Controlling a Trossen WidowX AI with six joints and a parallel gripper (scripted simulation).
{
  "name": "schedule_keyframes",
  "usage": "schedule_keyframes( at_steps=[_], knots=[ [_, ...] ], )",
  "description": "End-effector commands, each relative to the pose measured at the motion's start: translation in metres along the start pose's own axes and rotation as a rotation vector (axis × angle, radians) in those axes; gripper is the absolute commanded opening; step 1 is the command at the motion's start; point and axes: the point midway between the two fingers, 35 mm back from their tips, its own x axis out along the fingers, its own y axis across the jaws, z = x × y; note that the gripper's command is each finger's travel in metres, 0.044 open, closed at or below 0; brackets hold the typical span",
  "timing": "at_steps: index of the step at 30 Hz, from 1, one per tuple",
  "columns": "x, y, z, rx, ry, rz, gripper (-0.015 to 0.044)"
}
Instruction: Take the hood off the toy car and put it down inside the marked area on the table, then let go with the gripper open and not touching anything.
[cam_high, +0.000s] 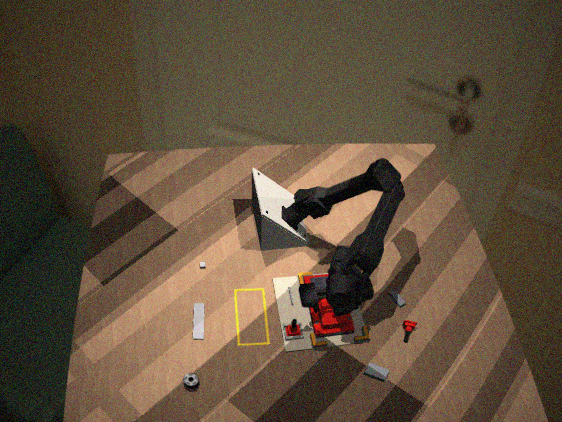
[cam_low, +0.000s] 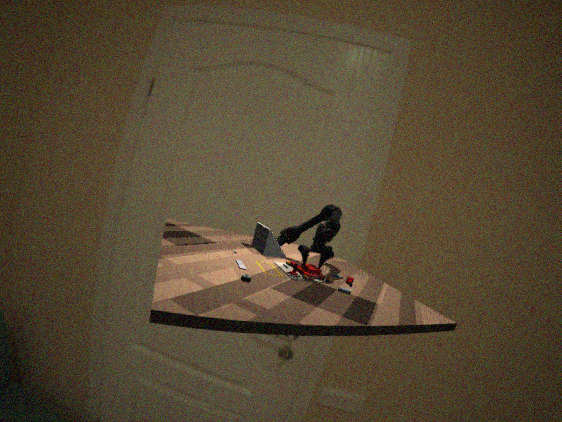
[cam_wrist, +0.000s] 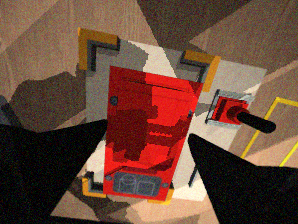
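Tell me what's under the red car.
The car sits on a pale plate with orange corner brackets. The plate under the car's body is hidden; open jaws hover above.

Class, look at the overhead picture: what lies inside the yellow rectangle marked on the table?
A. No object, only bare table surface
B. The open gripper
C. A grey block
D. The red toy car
A: the yellow rectangle encloses only table, while the red toy car sits on its base beside it.

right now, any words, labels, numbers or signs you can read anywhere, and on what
No text reads in any view.
White plate: a faint dark line mark, too small and blurred to read.
Red car, yellow outline, loose parts: no lettering shows.
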Motion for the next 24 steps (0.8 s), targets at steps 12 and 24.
schedule_keyframes(
  at_steps=[12,24],
  knots=[
    [0.009,0.000,-0.001,0.008,0.002,0.005,0.0440],
    [0.011,0.000,0.000,0.000,0.000,0.001,0.0414]
  ],
)
